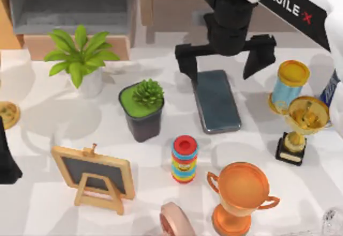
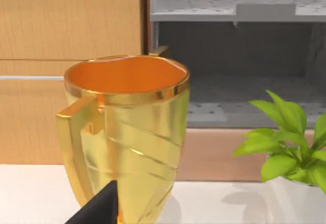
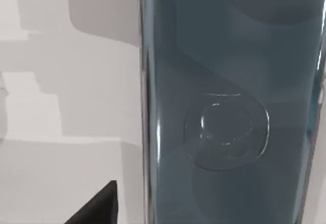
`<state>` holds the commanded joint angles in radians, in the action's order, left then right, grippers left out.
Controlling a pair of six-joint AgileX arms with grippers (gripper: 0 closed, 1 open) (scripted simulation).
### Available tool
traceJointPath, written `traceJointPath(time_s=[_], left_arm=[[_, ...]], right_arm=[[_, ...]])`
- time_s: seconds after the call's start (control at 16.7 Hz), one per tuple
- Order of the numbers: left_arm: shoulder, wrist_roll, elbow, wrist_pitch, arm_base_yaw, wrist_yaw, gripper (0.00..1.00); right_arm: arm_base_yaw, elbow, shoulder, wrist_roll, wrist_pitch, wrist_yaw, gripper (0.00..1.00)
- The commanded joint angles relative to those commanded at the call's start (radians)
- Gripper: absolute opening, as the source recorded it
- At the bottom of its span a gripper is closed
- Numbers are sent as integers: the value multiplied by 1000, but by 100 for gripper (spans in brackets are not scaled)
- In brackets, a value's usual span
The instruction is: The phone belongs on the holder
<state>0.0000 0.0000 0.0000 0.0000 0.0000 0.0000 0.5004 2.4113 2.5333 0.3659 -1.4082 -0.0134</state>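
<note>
phone (image 1: 216,101): flat on the table (image 1: 48,123), centre-right of the top view, long axis running up-down, upper end under the claw; glossy back with a round emblem close up in the right wrist view (image 3: 229,107).
right claw (image 1: 225,56): spread wide, fingers straddling the phone's upper end, one each side, not touching it; poised above, nothing held.
left claw (image 1: 6,155): parked at the left edge of the top view; finger state: cannot tell. Wrist camera faces a gold cup (image 2: 125,132).
holder: pink curved piece (image 1: 177,222) at the bottom edge is probably it, cut off by the frame, so unsure.
risk 1: slab thin and glossy; pinch on the edges could slip or tip it on lift.
risk 2: grasp at the end, not the middle; far end likely to sag or swing.
risk 3: carry path to the bottom edge passes the ring stack (image 1: 184,159) and the orange trophy (image 1: 240,196); low swing knocks them.
risk 4: gold trophy (image 1: 300,128) and spool (image 1: 288,86) close to the right; arm sweep could clip them.
counts: phones 1, potted plants 2, chalkboard easels 1, ring stacks 1, spools 1.
</note>
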Motion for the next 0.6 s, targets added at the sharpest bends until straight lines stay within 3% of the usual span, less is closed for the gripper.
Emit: traceJointPath(time_s=[0.6], left_arm=[[0, 0, 0, 0, 0, 0, 100]], right_arm=[[5, -63, 23, 5, 69, 0, 100]])
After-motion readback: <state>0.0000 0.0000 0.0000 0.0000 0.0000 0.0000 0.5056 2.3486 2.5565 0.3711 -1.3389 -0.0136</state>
